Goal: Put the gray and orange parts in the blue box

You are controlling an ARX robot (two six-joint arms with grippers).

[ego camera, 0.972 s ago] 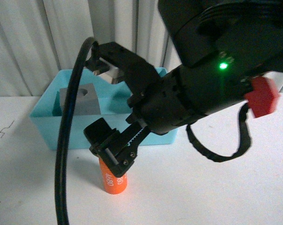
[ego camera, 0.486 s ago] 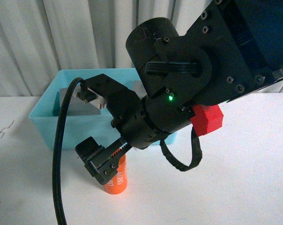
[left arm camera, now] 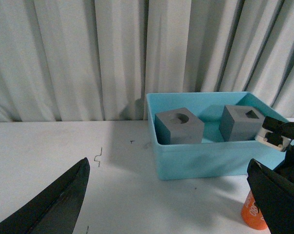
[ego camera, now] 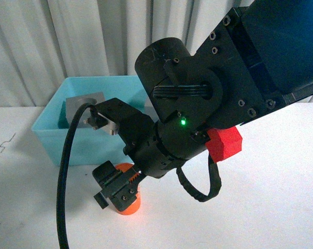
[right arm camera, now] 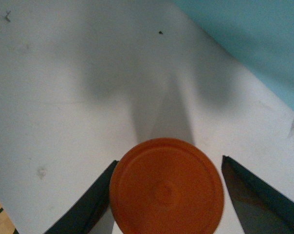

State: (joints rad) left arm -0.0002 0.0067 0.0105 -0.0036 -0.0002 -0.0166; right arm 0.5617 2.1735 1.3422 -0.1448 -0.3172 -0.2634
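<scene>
Step in hand, as judged: grasp of orange cylinder [ego camera: 127, 203] by right gripper [ego camera: 117, 188].

Cylinder stands upright on table [ego camera: 260, 207], just in front of blue box [ego camera: 53, 132], toward the near edge. Both gray cubes already lie in the box: round-recess cube [left arm camera: 179, 126] and square-recess cube [left arm camera: 241, 122], side by side.

Right wrist view: jaws apart, one on each side of the cylinder's top face, one close against it, the other with a gap. No clamp yet.

Left gripper [left arm camera: 171, 204]: jaws apart, nothing between them, hanging over the table.

To do it well: centre the cylinder between the jaws first, lower further down the body, then close squarely so it does not tip. Lift clear of the box wall.
</scene>
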